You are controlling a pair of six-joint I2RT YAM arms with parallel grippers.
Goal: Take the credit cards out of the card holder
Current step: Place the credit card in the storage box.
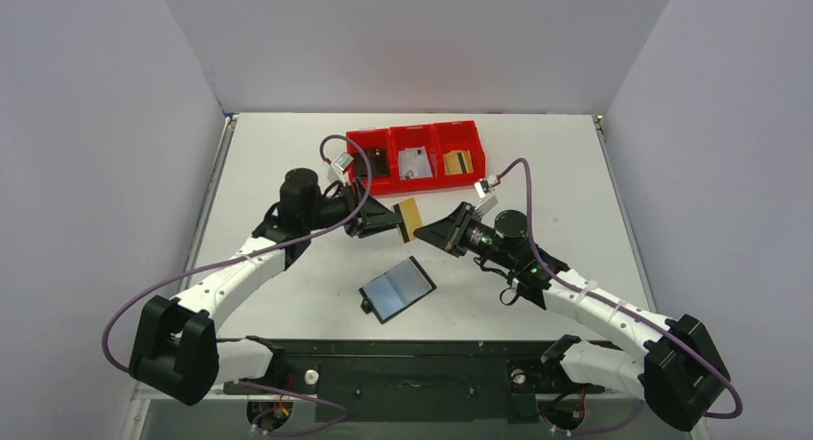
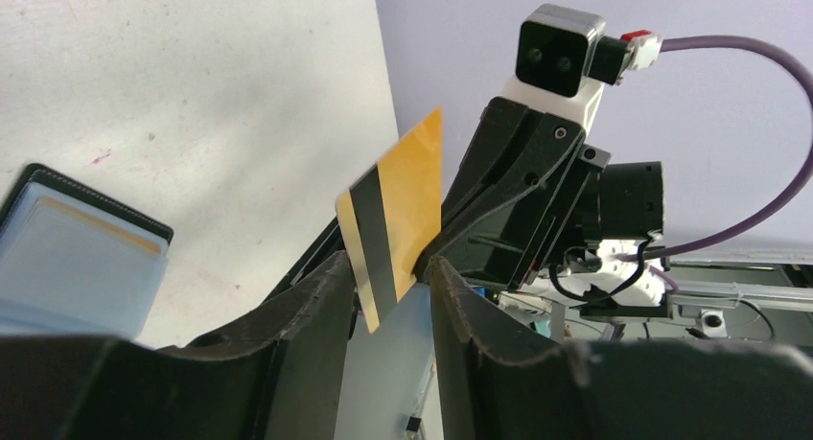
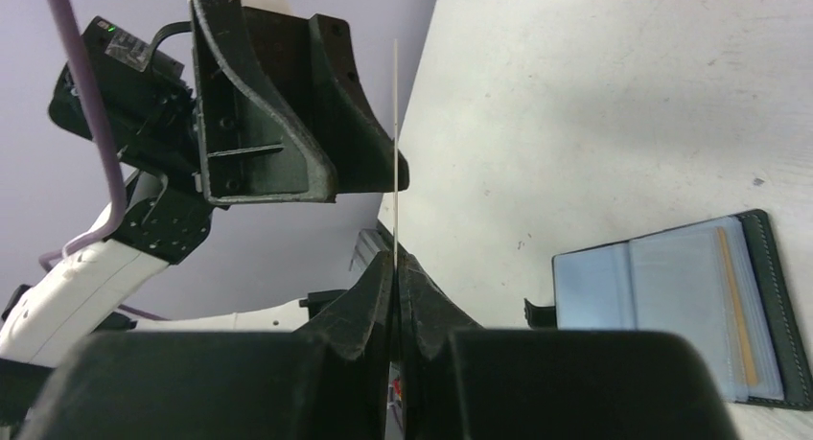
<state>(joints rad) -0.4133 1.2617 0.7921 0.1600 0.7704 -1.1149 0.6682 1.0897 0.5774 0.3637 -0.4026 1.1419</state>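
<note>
Above the table (image 1: pixel 575 191), a gold card (image 1: pixel 410 219) stands on edge, its long axis seemingly running crosswise to the line between the grippers. The right gripper (image 3: pixel 395 267) pinches one long side; the left gripper (image 2: pixel 383 267) straddles the other, fingers apart. The card holder (image 1: pixel 397 289) lies open below. Three red bins (image 1: pixel 431 182) hold black items, white items and gold cards.
</note>
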